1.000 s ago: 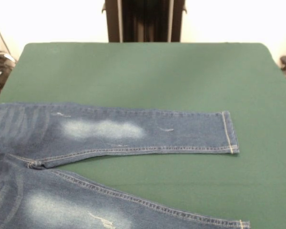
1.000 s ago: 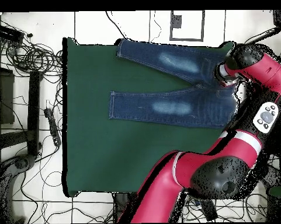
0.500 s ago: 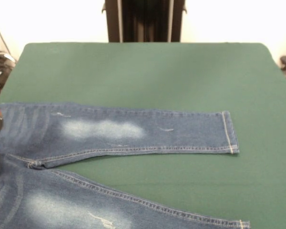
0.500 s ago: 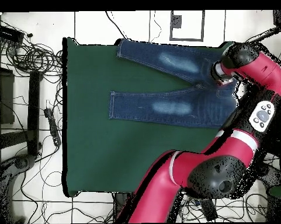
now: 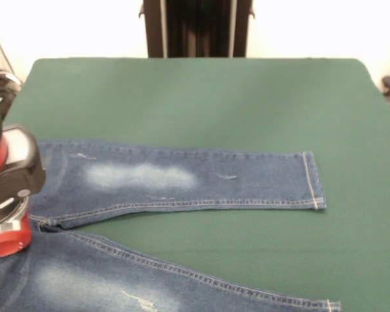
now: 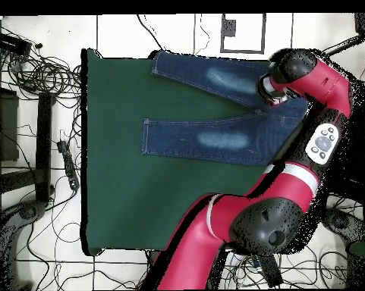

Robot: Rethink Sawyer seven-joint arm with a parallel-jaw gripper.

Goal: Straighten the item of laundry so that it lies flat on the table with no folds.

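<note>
Item: jeans [image 5: 182,179], spread on the green tabletop [image 5: 201,97], both legs extended and waist at one tabletop edge.
Tool: [image 5: 6,195] above the crotch and waist area; whether released or clenched, cannot tell.
Hazard: a downward or sideways drag could bunch the denim, creating new folds.
Hazard: waist overhang may slip off.

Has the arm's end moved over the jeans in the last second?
Yes. Its wrist end has swung inward from the table's edge, over the jeans' waist.
</note>
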